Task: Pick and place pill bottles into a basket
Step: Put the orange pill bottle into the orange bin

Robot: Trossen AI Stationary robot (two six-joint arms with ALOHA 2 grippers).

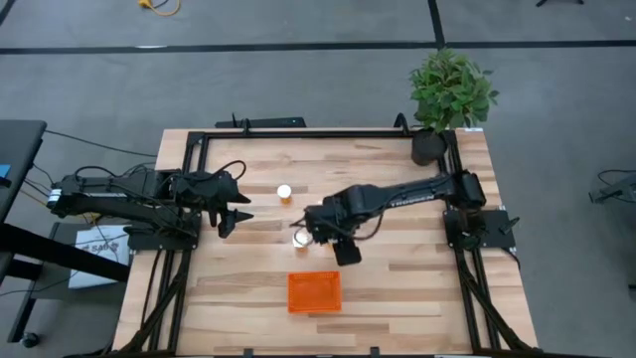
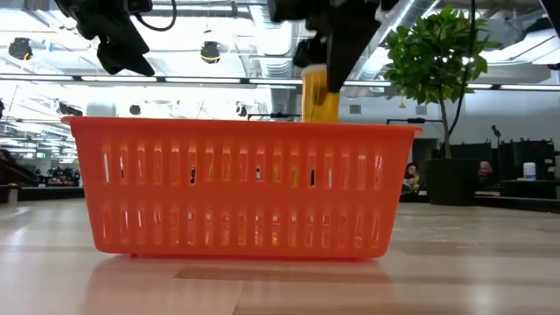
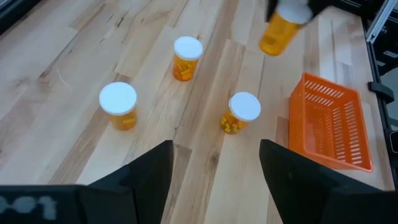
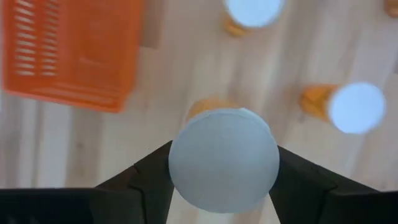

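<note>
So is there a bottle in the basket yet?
No, the basket looks empty from above; the right gripper holds one bottle.

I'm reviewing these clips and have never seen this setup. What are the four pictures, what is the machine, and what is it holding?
Two dark robot arms work at a wooden table. One picture looks straight down, one looks level across the tabletop, and two come from cameras on the arms' wrists. The right pincer is shut on a pill bottle, held in the air short of the orange basket. Three more bottles stand on the table. The left pincer hangs open nearby, empty. A potted plant sits at one corner.
</note>
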